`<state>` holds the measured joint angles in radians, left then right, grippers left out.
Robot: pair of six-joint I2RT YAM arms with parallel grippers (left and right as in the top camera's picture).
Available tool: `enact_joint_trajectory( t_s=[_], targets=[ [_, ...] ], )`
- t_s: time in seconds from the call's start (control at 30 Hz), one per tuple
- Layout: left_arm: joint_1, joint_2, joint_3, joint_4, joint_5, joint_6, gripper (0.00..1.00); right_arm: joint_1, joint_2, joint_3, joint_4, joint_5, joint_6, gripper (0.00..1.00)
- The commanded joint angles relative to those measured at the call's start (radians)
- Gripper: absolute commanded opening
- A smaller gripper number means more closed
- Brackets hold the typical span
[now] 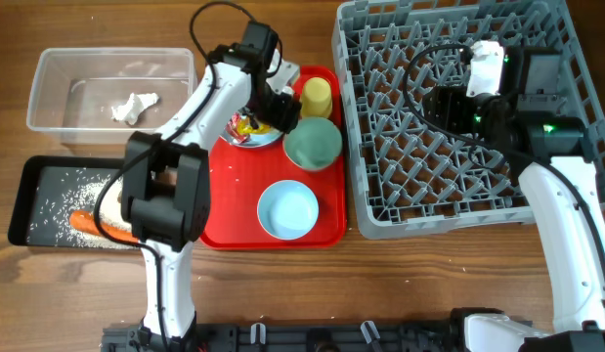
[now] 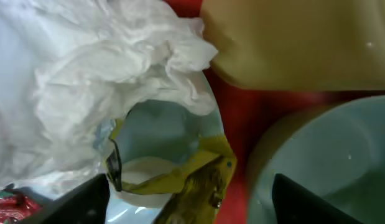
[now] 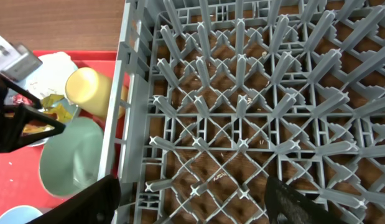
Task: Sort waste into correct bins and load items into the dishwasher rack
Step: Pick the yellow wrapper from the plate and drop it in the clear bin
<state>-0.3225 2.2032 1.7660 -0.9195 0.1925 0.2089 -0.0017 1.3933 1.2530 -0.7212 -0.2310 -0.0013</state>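
Observation:
My left gripper (image 2: 192, 210) is open, low over the light blue plate (image 2: 161, 127) on the red serving tray. A yellow wrapper (image 2: 201, 180) lies between its fingers, a crumpled white napkin (image 2: 117, 68) beyond it, and a red wrapper (image 2: 10, 203) at the left edge. The yellow cup (image 1: 316, 95), green bowl (image 1: 313, 143) and pale blue bowl (image 1: 287, 209) stand on the same tray. My right gripper (image 3: 189, 205) is open and empty above the grey dishwasher rack (image 1: 546, 210). The carrot (image 1: 85, 222) and rice lie in the black tray (image 1: 33, 176). I cannot make out the spoon.
The clear tub (image 1: 58, 73) at the back left holds a white crumpled scrap (image 1: 134, 106). The red serving tray (image 1: 238, 230) sits between the black tray and the rack. The left arm reaches across the black tray. Bare wooden table shows at the front.

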Motion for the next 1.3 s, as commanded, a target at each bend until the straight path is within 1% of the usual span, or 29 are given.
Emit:
enact_joint_trajectory(
  t_s=[0.0,0.07,0.13,0.27,0.33,0.37,0.43,0.6,0.63,0.67,0.7,0.73,0.83,0.87,0.93,1.0,1.03,1.13,1.2,1.23,1.27],
  targets=[
    [0.016,0.002,-0.006,0.010,0.016,0.019,0.64,-0.002,0.010,0.015,-0.002,0.014,0.001,0.77],
    [0.026,0.002,-0.006,0.010,0.016,0.018,0.52,-0.002,0.010,0.015,-0.001,0.014,0.001,0.77],
    [0.028,0.002,-0.005,0.010,0.016,0.012,0.46,-0.002,0.010,0.015,-0.001,0.014,0.001,0.76],
    [0.026,-0.005,-0.005,0.010,0.016,-0.004,0.28,-0.002,0.010,0.015,-0.001,0.013,0.002,0.76],
    [0.026,-0.021,-0.005,0.010,0.017,-0.014,0.15,-0.002,0.010,0.015,0.002,0.013,0.001,0.77],
    [0.026,-0.031,-0.005,0.010,0.017,-0.014,0.13,-0.002,0.010,0.015,0.002,0.013,0.001,0.77],
    [0.026,-0.063,-0.005,0.010,0.017,-0.014,0.11,-0.002,0.011,0.015,0.002,0.013,0.002,0.76],
    [0.026,-0.124,-0.005,0.005,0.017,-0.015,0.13,-0.002,0.011,0.015,0.002,0.013,0.001,0.77],
    [0.026,-0.128,-0.005,0.002,0.017,-0.014,0.11,-0.002,0.011,0.015,0.002,0.014,0.001,0.77],
    [0.026,-0.128,-0.005,-0.002,0.016,-0.015,0.06,-0.002,0.011,0.015,0.002,0.013,0.001,0.77],
    [0.026,-0.128,-0.005,-0.007,0.016,-0.014,0.04,-0.002,0.011,0.015,0.002,0.014,0.000,0.77],
    [0.027,-0.128,-0.005,-0.014,0.015,-0.016,0.04,-0.002,0.011,0.015,0.002,0.013,0.000,0.77],
    [0.063,-0.179,0.004,-0.018,-0.105,-0.165,0.04,-0.002,0.011,0.015,0.002,0.014,0.000,0.77],
    [0.095,-0.219,0.012,-0.016,-0.135,-0.214,0.04,-0.002,0.011,0.015,0.002,0.014,0.001,0.77],
    [0.171,-0.301,0.015,-0.008,-0.138,-0.267,0.04,-0.002,0.010,0.015,0.002,0.013,0.001,0.77],
    [0.262,-0.365,0.015,-0.005,-0.138,-0.291,0.04,-0.002,0.011,0.015,0.003,0.013,0.001,0.77],
    [0.328,-0.385,0.015,-0.005,-0.138,-0.301,0.04,-0.002,0.011,0.015,0.005,0.013,0.002,0.77],
    [0.439,-0.378,0.012,-0.013,-0.137,-0.323,0.04,-0.002,0.011,0.015,0.006,0.013,0.002,0.77],
    [0.512,-0.341,-0.003,-0.010,-0.132,-0.322,0.04,-0.002,0.011,0.015,0.006,0.013,0.002,0.77],
    [0.525,-0.316,-0.007,-0.009,-0.130,-0.322,0.13,-0.002,0.011,0.015,0.006,0.013,0.002,0.77],
    [0.528,-0.270,-0.007,-0.008,-0.131,-0.322,0.85,-0.002,0.011,0.015,0.007,0.013,0.002,0.77]
  ],
)
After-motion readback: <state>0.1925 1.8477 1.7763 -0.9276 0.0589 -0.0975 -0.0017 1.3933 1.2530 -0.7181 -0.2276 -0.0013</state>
